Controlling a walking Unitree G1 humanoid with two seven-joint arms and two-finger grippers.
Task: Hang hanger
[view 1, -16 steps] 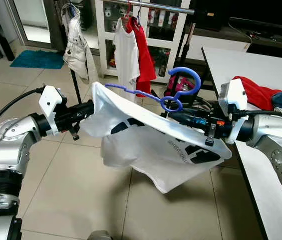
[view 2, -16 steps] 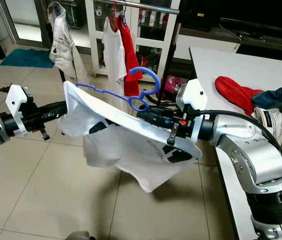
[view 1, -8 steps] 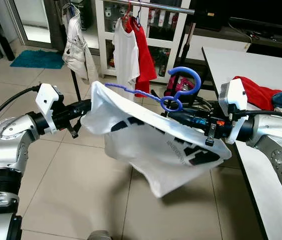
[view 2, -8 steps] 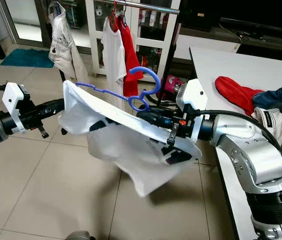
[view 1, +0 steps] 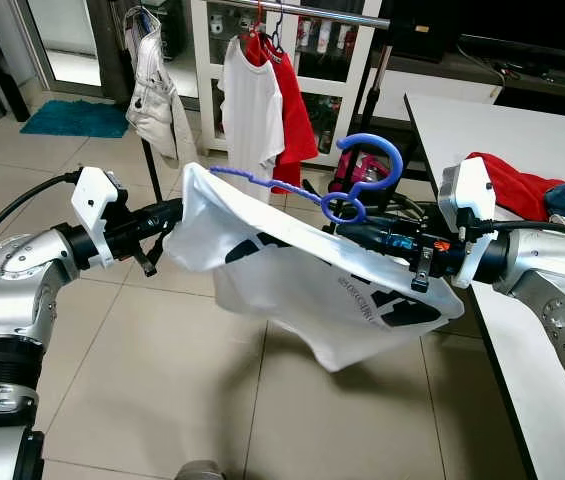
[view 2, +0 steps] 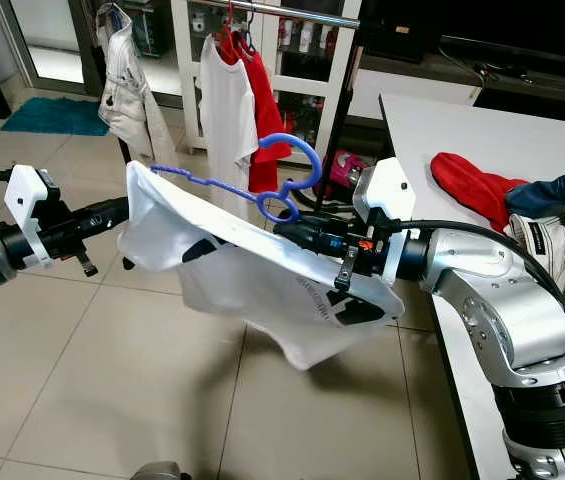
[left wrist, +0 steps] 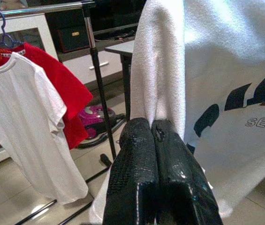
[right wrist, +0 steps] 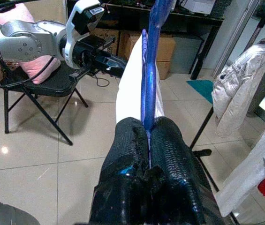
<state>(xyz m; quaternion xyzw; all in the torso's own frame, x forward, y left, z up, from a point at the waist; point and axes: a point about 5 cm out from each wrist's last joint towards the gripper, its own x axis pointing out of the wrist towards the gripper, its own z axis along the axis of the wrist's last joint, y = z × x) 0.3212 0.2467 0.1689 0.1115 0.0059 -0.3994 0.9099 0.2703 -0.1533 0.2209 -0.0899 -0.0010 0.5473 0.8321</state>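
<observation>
Left eye view: I've got the blue hanger (view 1: 362,175) up in the air in front of me with a white shirt (view 1: 302,285) draped on it. My right gripper (right wrist: 147,136) is pinched tight on the hanger just below its hook. My left gripper (left wrist: 150,129) is closed on the shirt's far edge, pulling the fabric out sideways, so the shirt is stretched between my two arms above the tiled floor (view 1: 142,390). The rail (view 1: 312,12) is ahead, well apart from the hanger, with a white tee (view 1: 252,110) and a red tee (view 1: 292,105) hanging on it. A table (view 1: 482,125) is on my right.
</observation>
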